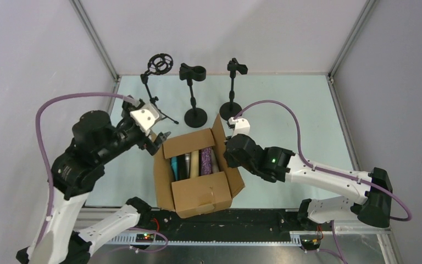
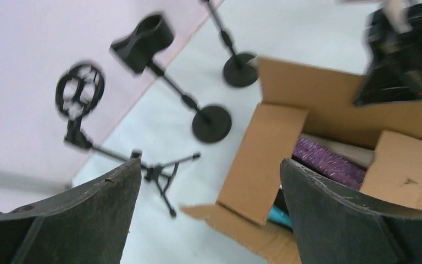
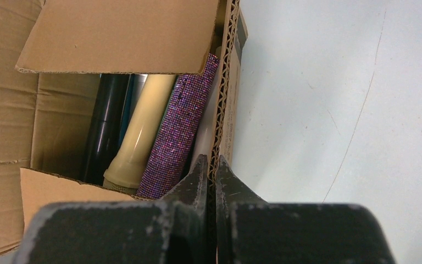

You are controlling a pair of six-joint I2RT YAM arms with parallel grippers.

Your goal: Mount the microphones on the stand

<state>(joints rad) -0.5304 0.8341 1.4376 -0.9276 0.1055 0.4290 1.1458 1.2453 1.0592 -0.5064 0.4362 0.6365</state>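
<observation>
Pinching the right wall of the box (image 3: 115,33), the right gripper (image 3: 211,165) has its fingers clamped together on the cardboard edge. Inside the box the microphones lie side by side: a grey mic against that wall, then the purple mic, the cream mic (image 3: 143,126), the black mic (image 3: 105,121) and what seems a blue mic (image 1: 174,166), half hidden. The left gripper (image 2: 210,165) hovers just left of the box, fingers wide apart. Three stands (image 1: 195,96) rise from the surface (image 1: 286,99) beyond the box.
</observation>
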